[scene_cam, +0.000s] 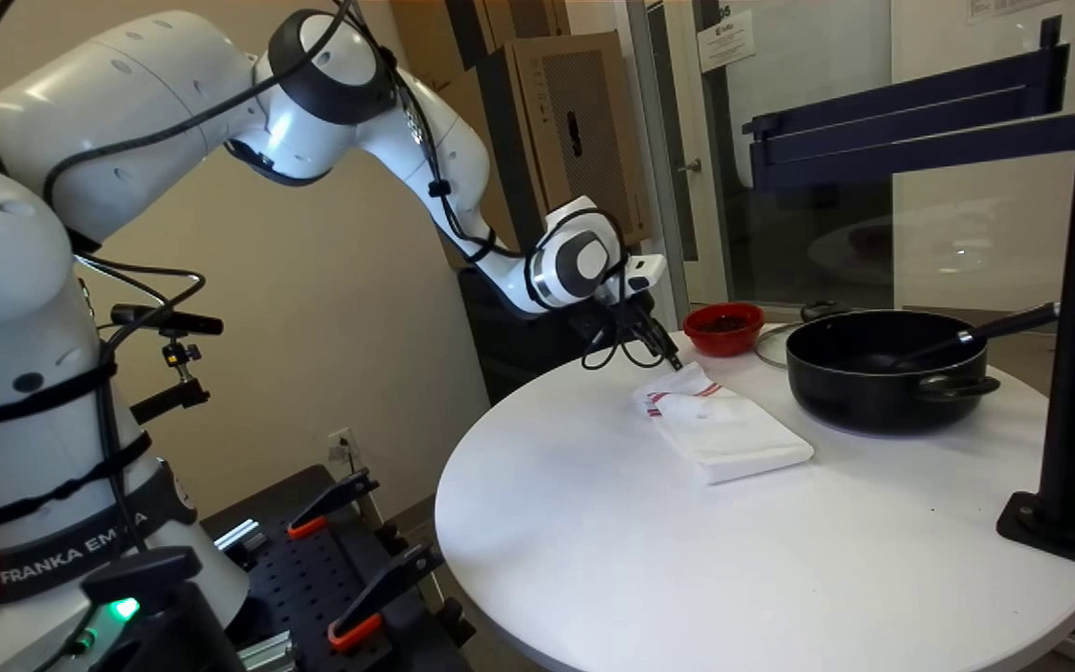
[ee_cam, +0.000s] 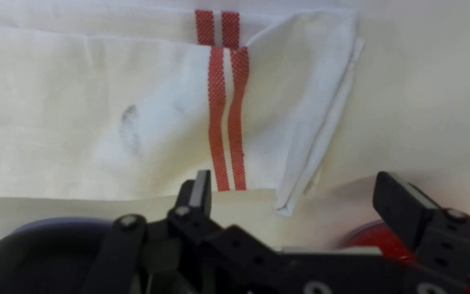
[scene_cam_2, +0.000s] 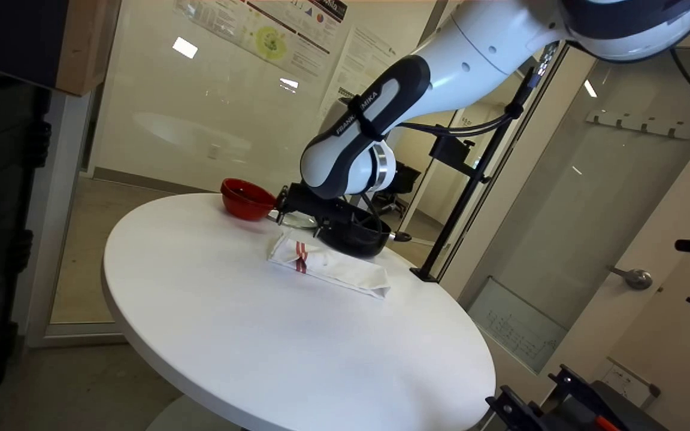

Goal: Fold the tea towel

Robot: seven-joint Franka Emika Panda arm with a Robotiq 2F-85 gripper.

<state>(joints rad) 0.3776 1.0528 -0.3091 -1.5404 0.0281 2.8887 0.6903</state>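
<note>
In an exterior view, the towel (scene_cam: pixel 733 434) lies on the table (scene_cam: pixel 612 541), folded to a long strip, near the pot (scene_cam: pixel 873 401). In an exterior view, the gripper (scene_cam_2: pixel 300 227) hangs close by the towel's striped end, and the bowl (scene_cam_2: pixel 246 205) is near. In the wrist view, its jaws stand wide apart near the towel's long edge; whether they touch it, I cannot tell.

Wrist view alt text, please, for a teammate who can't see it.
Red-striped white cloth tea towel, folded into a long strip running off the left edge. A black two-fingered gripper stands open at the bottom. A round black pot shows partly at lower left, a round red bowl at lower right.
</note>
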